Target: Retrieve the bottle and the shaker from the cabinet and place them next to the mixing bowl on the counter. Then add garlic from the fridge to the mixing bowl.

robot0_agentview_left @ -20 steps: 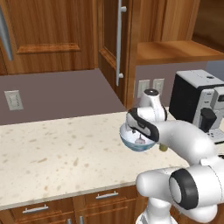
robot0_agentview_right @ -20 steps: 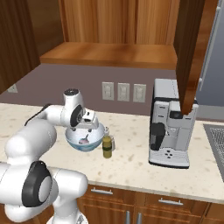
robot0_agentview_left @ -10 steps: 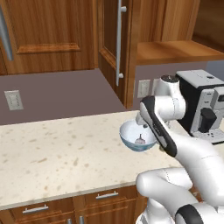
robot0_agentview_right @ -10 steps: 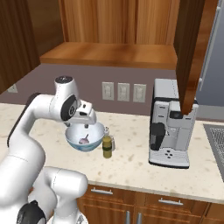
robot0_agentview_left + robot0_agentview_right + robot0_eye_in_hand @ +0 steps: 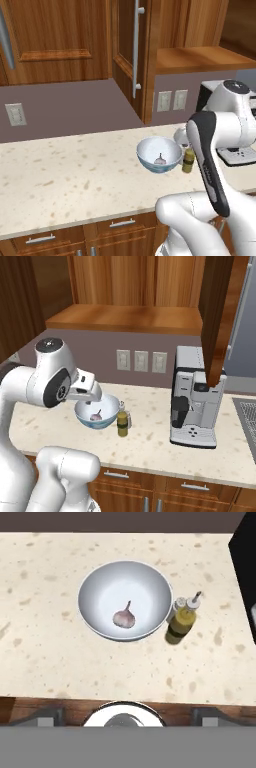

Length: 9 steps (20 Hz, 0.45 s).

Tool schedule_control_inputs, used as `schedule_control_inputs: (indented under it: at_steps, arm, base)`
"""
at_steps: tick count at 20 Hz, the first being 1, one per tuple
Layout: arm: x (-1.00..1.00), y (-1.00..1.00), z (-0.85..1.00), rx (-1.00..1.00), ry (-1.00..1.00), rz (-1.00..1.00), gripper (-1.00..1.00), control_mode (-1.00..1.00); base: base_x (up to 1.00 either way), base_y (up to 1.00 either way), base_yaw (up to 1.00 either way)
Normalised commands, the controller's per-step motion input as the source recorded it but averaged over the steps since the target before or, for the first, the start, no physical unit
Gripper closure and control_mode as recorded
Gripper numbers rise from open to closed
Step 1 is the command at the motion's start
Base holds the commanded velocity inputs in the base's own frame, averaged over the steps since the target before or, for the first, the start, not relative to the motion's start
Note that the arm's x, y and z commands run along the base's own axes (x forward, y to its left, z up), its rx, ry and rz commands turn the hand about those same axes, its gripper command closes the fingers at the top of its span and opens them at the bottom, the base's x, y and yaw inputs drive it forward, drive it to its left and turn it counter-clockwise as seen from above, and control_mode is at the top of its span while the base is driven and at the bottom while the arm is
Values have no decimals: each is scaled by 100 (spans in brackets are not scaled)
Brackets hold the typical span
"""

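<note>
Inside the mixing bowl we are seeing the garlic lying on the white bottom, a little off centre, touching nothing else; we judge it is sitting there because that is where the task wants it. Just beside the bowl's rim, the bottle is standing upright on the counter, with the shaker tucked close between bottle and bowl, so close that we cannot tell whether they are touching. That grouping is matching the instruction to set both next to the bowl, so we are judging the task as essentially complete. We are reading the end effector as spread wide and holding nothing; it is hovering in front of the bowl, near the counter's front edge, and looking down on it. From the right base view a coffee machine is standing further along the counter, well apart from the bowl. We are finding no readable brand, label or writing on the bottle, shaker or machine.
</note>
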Motion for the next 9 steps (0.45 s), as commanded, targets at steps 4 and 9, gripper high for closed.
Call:
schedule_control_inputs:
  at_steps: [4, 9]
  arm:
    - [-81, 3, 66, -1, -14, 0, -100, -100]
    - [-54, 1, 29, 0, -13, 0, -100, -100]
  base:
    - [0, 0, 0]
    - [0, 0, 0]
